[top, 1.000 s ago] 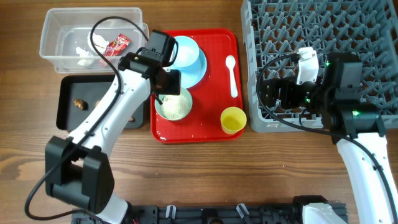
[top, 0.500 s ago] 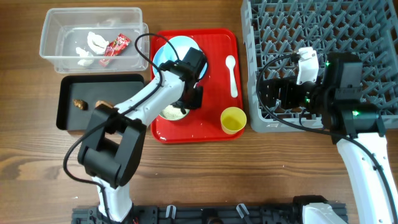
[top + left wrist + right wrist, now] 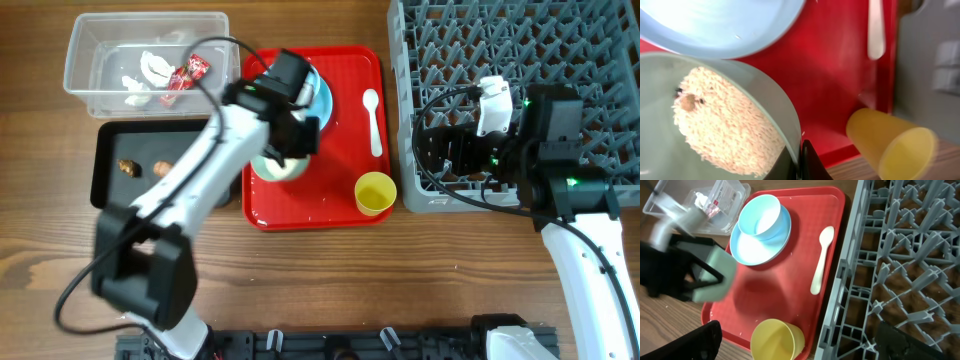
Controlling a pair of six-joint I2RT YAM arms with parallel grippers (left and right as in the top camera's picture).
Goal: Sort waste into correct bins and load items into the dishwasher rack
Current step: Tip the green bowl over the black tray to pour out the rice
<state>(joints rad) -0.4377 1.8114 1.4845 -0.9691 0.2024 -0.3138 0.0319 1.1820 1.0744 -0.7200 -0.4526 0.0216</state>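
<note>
A brown wooden table [image 3: 400, 280] carries everything; nothing of the room beyond it shows. A red serving tray [image 3: 340, 205] lies in the middle. The grey rack [image 3: 560, 50] is far right, and the clear tub [image 3: 145, 17] far left with the black tray [image 3: 110, 190] just nearer.

The left hand [image 3: 801, 160] is clamped on the rim of the pale-green bowl [image 3: 765, 95], over the tray's left side; rice [image 3: 725, 130] and a brown morsel [image 3: 688, 102] lie inside.

The white spoon [image 3: 372, 120] lies on the tray's right side. Its long axis runs near to far, scoop end far.

The right hand [image 3: 435, 155] is spread wide, empty, over the rack's near-left corner.
</note>
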